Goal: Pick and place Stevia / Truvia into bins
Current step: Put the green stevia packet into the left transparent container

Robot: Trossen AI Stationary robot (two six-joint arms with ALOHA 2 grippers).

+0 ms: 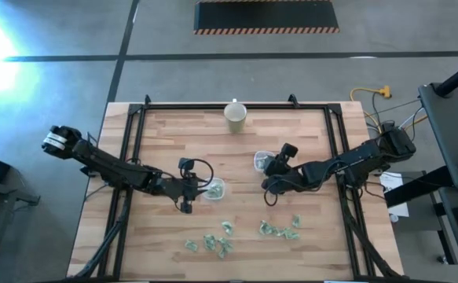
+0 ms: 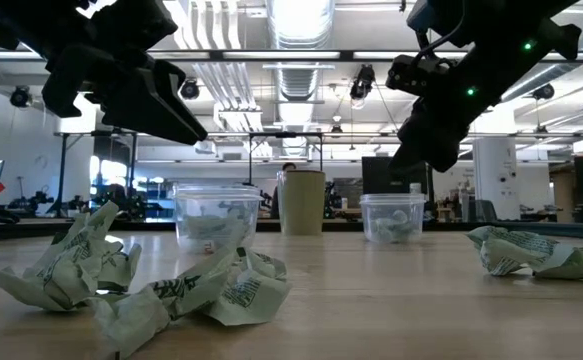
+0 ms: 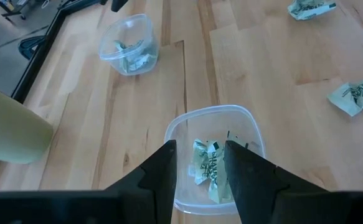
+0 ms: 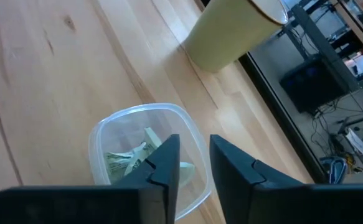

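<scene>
Both grippers [image 1: 199, 191] [image 1: 273, 167] prob. over bins [image 1: 214, 189].

Bright glare upper left; backlit arms perhaps silhouetted.

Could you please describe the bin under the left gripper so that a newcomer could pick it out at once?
On the wooden table, start from the cream cup at the far edge and come toward the near edge, to the left. The bin is the clear square tub under the left gripper, with packets inside. The other bin sits nearer the cup, under the right gripper.
</scene>
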